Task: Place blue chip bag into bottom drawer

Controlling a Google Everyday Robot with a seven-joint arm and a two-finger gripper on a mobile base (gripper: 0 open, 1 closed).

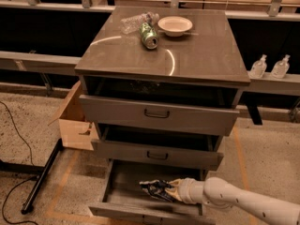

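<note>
The bottom drawer (123,209) is pulled out wide at the foot of the grey cabinet. The blue chip bag (156,189) is dark blue and glossy and sits over the drawer floor, right of middle. My gripper (171,191) reaches in from the right on a white arm (243,203) and its fingers are shut on the bag's right end. I cannot tell whether the bag rests on the floor or hangs just above it.
On the cabinet top (197,55) lie a clear plastic bottle (136,21), a green soda can (149,34) and a white bowl (175,26). The two upper drawers stand slightly open. A cardboard box (75,121) and a black stand leg (42,177) are on the left.
</note>
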